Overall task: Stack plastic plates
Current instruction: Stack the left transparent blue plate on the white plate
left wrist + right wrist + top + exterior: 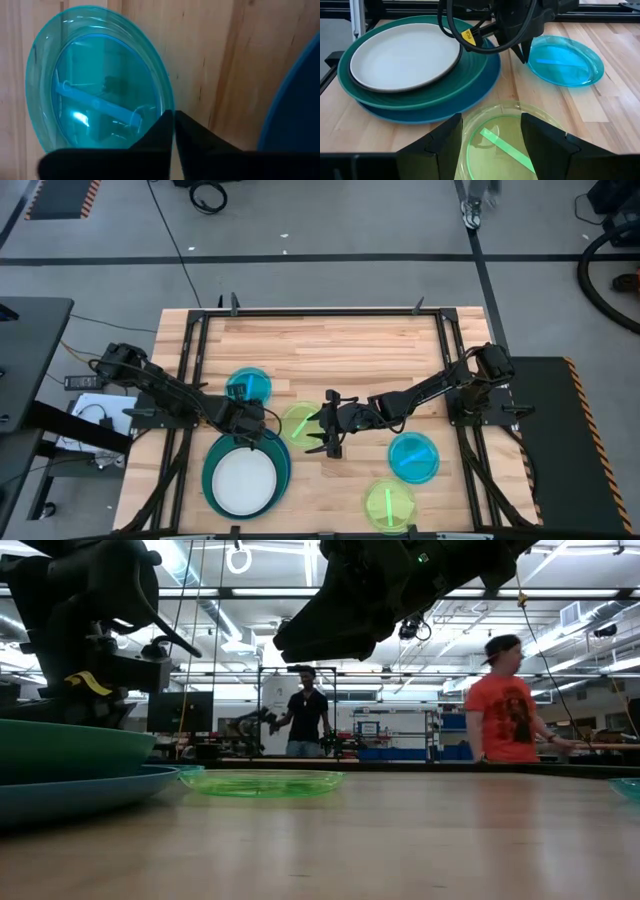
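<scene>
Now, in the high view, a stack sits at the lower left of the wooden worktop (350,350): a blue plate (284,458) at the bottom, a teal plate (209,480) on it, and a white plate (243,483) on top. A thin dark rim shows around the white plate in the right wrist view, but whether it is another plate cannot be told. Just above the stack lies a translucent cyan plate (249,385), alone on the wood. A lime-green plate (299,421) lies near the frame's middle, right of the stack. A second cyan plate (413,457) lies right of centre and a second lime-green plate (388,505) below it, near the bottom edge.

The left tool (250,423) is between the first cyan plate and the upper edge of the stack. In the left wrist view its two dark fingers (155,137) stand pressed together, pinching the cyan plate's rim (95,85) between their tips, with the blue plate's edge at the right of the frame.

The right tool (322,434) reaches in from the right and sits over the right edge of the central lime-green plate. In the right wrist view its fingers (447,145) are spread apart, released, one on each side of the lime-green plate (500,137), which lies flat on the wood.

In the low view, two people stand in the room beyond the worktop.
</scene>
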Robot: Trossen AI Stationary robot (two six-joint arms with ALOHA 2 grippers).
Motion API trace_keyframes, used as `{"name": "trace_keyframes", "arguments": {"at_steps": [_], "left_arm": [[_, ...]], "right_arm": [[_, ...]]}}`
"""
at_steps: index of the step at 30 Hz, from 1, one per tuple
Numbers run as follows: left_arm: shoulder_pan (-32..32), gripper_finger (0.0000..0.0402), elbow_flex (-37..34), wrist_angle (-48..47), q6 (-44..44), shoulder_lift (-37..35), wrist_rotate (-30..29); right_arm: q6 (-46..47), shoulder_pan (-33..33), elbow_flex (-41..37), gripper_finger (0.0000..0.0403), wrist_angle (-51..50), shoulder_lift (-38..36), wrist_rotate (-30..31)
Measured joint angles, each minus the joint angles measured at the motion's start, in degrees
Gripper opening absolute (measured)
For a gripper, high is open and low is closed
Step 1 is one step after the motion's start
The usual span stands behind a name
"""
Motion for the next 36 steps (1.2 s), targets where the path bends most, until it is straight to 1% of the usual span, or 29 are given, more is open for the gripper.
{"name": "trace_keyframes", "arguments": {"at_steps": [2, 6, 13, 19, 23, 27, 36], "left_arm": [[-0.15, 0.0008, 0.0, 0.0, -0.06, -0.01, 0.0], [-0.2, 0.0007, 1.51, -2.22, -0.22, -0.01, 0.0], [-0.2, 0.0004, 8.0, -10.07, -0.64, -0.02, -0.87], [-2.14, 0.0002, 14.39, -15.48, -1.17, -0.02, -2.17], [-4.78, 0.0001, 19.17, -20.16, -4.0, -0.02, -3.41], [-8.28, 0.0001, 22.91, -22.94, -7.55, -0.02, -4.02], [-17.82, 0.0001, 27.95, -25.02, -17.17, -0.02, -5.81]], "right_arm": [[0.01, 0.0, 0.0, 0.0212, 0.0, 0.0, -0.01], [0.0, 0.0, 0.0, 0.0212, 0.0, 0.0, -0.01], [0.0, 0.0, 0.0, 0.0212, -0.02, 0.0, -0.01], [0.01, 0.0, 0.0, 0.0212, -0.13, 0.0, -0.01], [-0.01, 0.0, 0.0, 0.0212, -0.13, 0.0, -0.01], [-0.03, 0.0, 0.02, 0.0212, -0.13, 0.0, -0.01], [-0.03, 0.0, 0.02, 0.0212, -0.13, 0.0, -0.01]]}}
